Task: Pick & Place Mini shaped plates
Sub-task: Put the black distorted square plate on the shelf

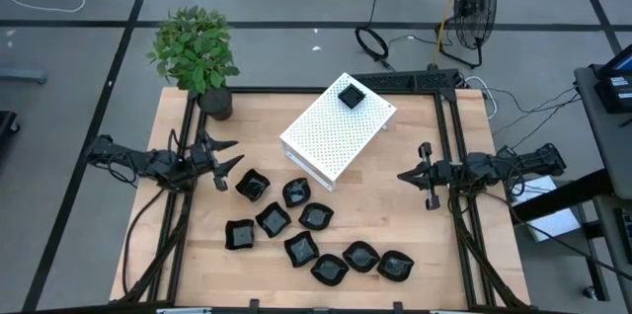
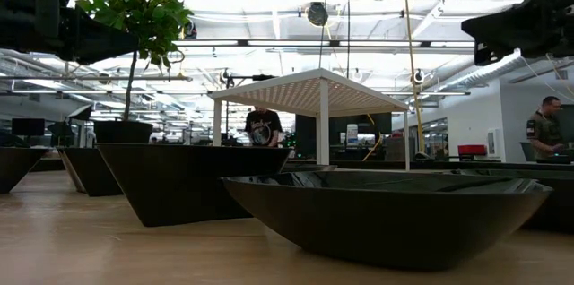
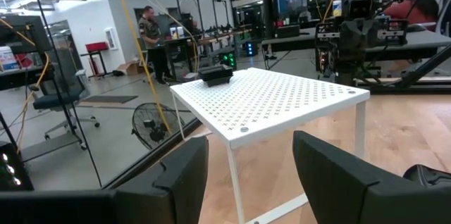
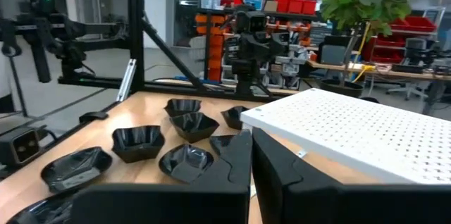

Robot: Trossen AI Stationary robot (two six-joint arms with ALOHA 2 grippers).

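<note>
**A:** Start closest in. What are the grippers doing?

**B:** The left gripper (image 1: pixel 225 156) hangs over the left edge of the table (image 1: pixel 395 225), its dark, blocky fingers (image 3: pixel 337 175) spread wide with nothing between them. The right gripper (image 1: pixel 423 174) hangs over the right side, its matte black fingers (image 4: pixel 236 168) pressed flat together, also carrying nothing.

**A:** And the plates?

**B:** Nine glossy black dishes (image 1: pixel 296 225) lie scattered on the pale wood-grain tabletop, starting just beside the left gripper's fingertips and running away from it toward the front right. From the right gripper they sit well apart, across bare wood. Their rims are wavy or petal-like, some squarer, and the glaze catches the light. In the low view the nearest one (image 2: pixel 386 218) reads as a shallow, smooth, boat-shaped bowl.

**A:** Further out?

**B:** Ahead of both grippers, between them, stands a white box (image 1: pixel 338 128), a flat sheet dotted with small holes, raised on thin square legs. One small square black plate (image 1: pixel 351 95) rests on its far corner.

**A:** Beyond that?

**B:** A leafy green plant (image 1: pixel 195 49) in a dark pot at the back left corner, and a round wire fan (image 1: pixel 476 3) on the floor past the table.
</note>
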